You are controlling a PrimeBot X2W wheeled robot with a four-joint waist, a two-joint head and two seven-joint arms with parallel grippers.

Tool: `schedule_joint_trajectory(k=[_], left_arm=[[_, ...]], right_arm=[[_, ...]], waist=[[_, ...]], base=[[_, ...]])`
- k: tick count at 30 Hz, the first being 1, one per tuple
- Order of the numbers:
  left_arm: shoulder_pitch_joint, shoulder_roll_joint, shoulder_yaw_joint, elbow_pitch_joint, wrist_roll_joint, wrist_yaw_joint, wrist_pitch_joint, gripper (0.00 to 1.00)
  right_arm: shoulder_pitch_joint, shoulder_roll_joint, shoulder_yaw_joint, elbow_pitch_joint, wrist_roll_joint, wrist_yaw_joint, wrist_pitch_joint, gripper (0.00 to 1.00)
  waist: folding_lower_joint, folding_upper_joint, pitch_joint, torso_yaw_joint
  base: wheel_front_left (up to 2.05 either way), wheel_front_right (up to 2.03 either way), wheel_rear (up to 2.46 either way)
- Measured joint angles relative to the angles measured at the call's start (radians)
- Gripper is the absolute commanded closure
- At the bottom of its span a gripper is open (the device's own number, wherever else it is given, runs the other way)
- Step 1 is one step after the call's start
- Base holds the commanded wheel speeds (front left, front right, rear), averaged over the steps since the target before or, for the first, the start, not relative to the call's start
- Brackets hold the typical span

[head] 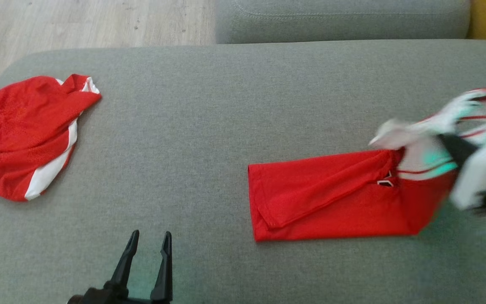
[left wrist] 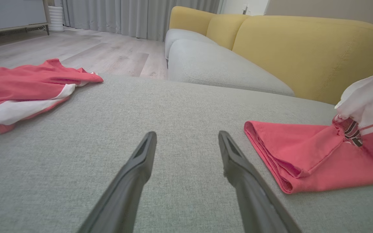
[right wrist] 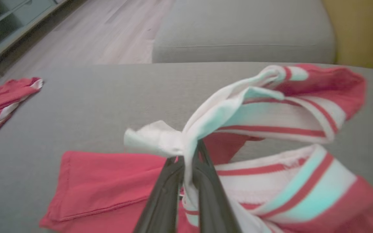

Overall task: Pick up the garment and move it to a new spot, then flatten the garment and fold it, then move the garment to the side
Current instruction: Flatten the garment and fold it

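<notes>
Left fingers (head: 165, 261): closest to you, spread wide with nothing between them, hanging low over bare grey cushion (head: 209, 126), pointing away from you.
Garment (head: 331, 198): just past them and off to your right, lying on the cushion as a long red folded strip. The hem end pointed toward the middle and its layers looked neatly stacked.
Right fingers (right wrist: 165, 191): at the garment's far right end, pinched tight on a bunch of white fabric.
Striped end (right wrist: 270, 121): white and red, pulled up off the cushion and hanging loose. It was pretty blurry in the head view.
Second red garment (head: 28, 131): well apart at the cushion's left edge, crumpled, with a white side stripe. Nothing was touching it.
Further back: another grey seat cushion (left wrist: 219, 68), the yellow backrest (left wrist: 303, 48) and pale wood floor (head: 78, 21).
Step in hand: my guess, you were mid-fold, lengthwise fold done and the striped end about to go over.
Next move: carry that pinched end across toward the hem and lay it flat. Go gently so the stacked red layers don't slide, and the free left fingers could pin them.
</notes>
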Motion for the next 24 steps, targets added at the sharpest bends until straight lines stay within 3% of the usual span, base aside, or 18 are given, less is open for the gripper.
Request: schedule_joint_trajectory(k=[5,12,24], left_arm=[[-0.002,-0.001,-0.002,0.011,0.0,-0.004,0.0,0.0],[-0.004,-0.001,-0.016,0.026,0.0,-0.004,0.0,0.0],[-0.004,-0.001,-0.026,0.036,-0.014,0.003,0.0,0.0]], right_arm=[[0.012,0.063,0.196,-0.066,0.025,0.0,0.053,1.0],[0.006,0.138,0.353,-0.007,0.031,0.0,0.042,1.0],[-0.041,0.266,0.384,0.186,-0.025,0.0,-0.055,1.0]], waist=[[0.0,0.0,-0.002,0.005],[0.0001,0.0,0.002,0.024],[0.0,0.0,-0.001,0.075]], base=[[0.0,0.0,0.0],[0.0,0.0,0.0],[0.0,0.0,0.0]])
